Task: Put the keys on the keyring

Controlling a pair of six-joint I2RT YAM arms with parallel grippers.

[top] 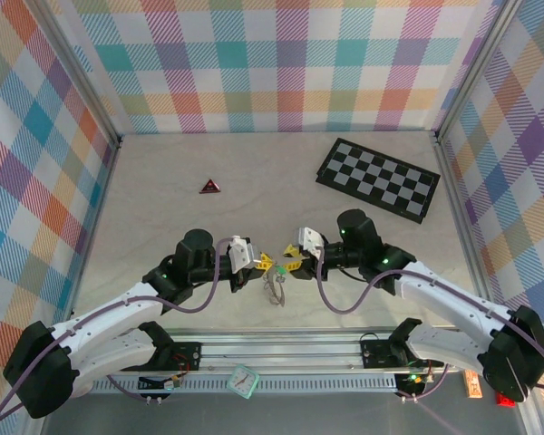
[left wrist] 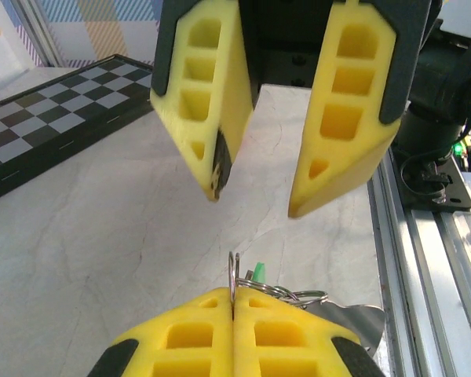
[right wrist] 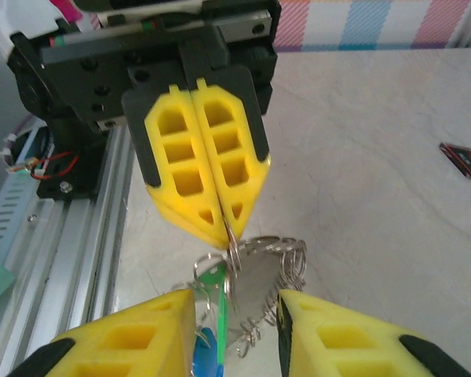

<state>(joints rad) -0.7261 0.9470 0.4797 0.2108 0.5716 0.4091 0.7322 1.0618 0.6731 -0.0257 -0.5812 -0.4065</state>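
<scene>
At the table's (top: pixel 254 181) front, left claw (right wrist: pixel 226 226) pinches the keyring (left wrist: pixel 232 275) bearing keys (right wrist: pixel 255 294).

Two white arms (top: pixel 109 323) with black joints across lower frame, purplish cables (top: pixel 343 311) looping, yellow cut-out foam fingers (left wrist: pixel 341 118) on black backing

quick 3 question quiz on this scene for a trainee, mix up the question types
1. True or false: the left gripper is shut on the keyring.
2. The right gripper has its jaws: A) open, B) shut on a key, C) shut on nothing.
3. Name the flat patterned thing lying far right in the top view.

Key: 1 true; 2 A; 3 the chequered board.
</scene>
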